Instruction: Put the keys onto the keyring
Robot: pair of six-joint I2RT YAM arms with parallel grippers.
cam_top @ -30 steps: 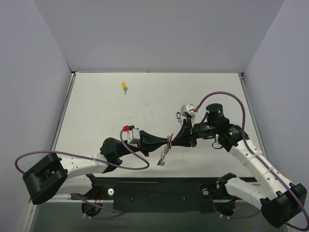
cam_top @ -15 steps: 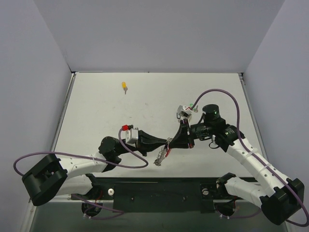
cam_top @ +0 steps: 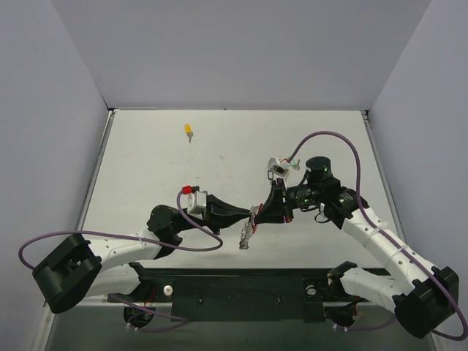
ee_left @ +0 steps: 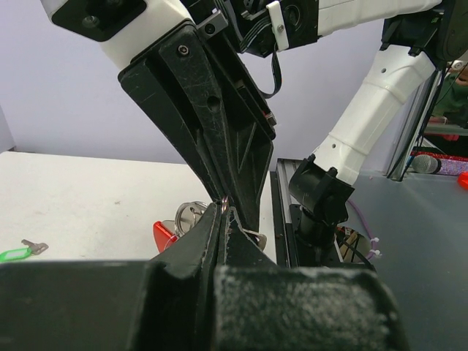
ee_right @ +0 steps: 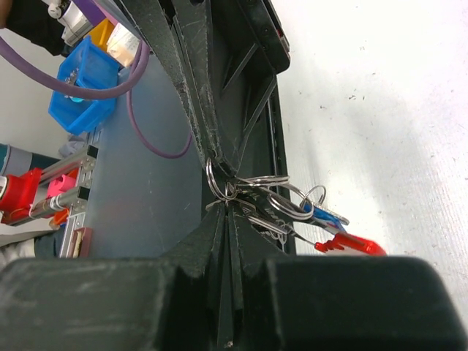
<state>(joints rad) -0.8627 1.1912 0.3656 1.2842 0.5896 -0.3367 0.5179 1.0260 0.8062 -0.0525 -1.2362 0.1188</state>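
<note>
Both arms meet nose to nose just below the middle of the overhead view. The left gripper reaches in from the left and the right gripper from the right, their tips touching. Both are clamped tight, with no gap between the fingers of the left one and a small gap between those of the right.

The keyring is pinched at that meeting point and hangs off the table, a small tangle of red and silver trailing down and slightly left of the two tips. In the right wrist view, its silver rings bunch where the two sets of fingers come together at frame centre. They fan out to the right of the tips (which ring sits in which pinch is too tangled to tell). A blue key is threaded among those rings right of centre, and a red plastic piece dangles just below it on a thin wire.

In the left wrist view, a green key lies flat on the white surface at the lower left edge, well apart from both grippers. A yellow key lies alone in the upper left part of the table in the overhead view, far from the grippers and the keyring.
</note>
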